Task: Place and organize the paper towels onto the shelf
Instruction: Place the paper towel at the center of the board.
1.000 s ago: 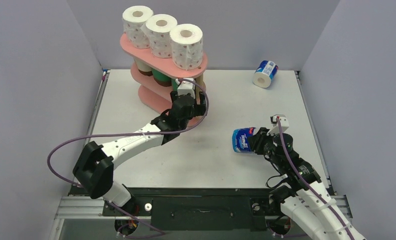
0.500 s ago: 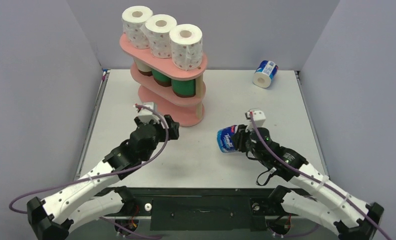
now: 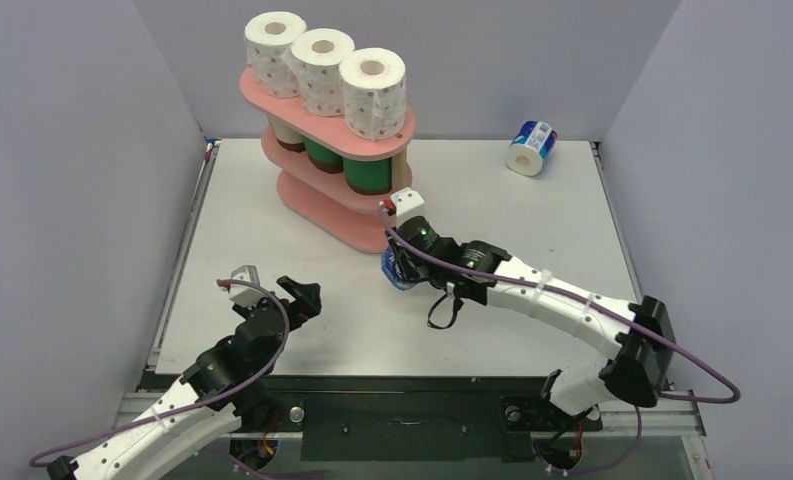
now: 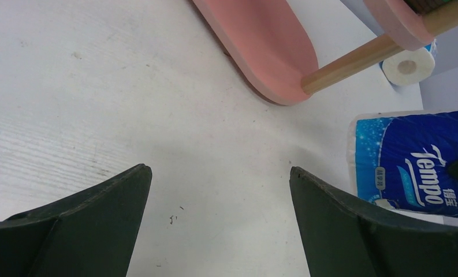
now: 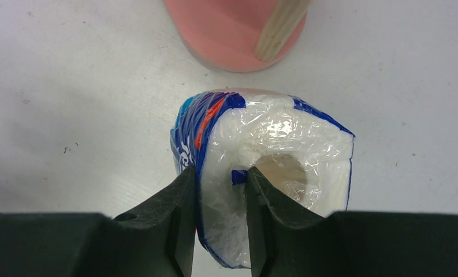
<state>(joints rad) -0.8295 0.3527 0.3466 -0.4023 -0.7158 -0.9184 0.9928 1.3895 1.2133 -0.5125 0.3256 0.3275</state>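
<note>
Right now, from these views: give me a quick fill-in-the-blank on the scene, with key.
On the shelf, the top tier holds ___ red-dotted white rolls.
The right gripper is shut on the ___-and-white Tempo roll.
The left gripper holds nothing; its jaws are ___.
A second wrapped roll lies near the table's far ___ corner.
Missing: three; blue; open; right.
</note>
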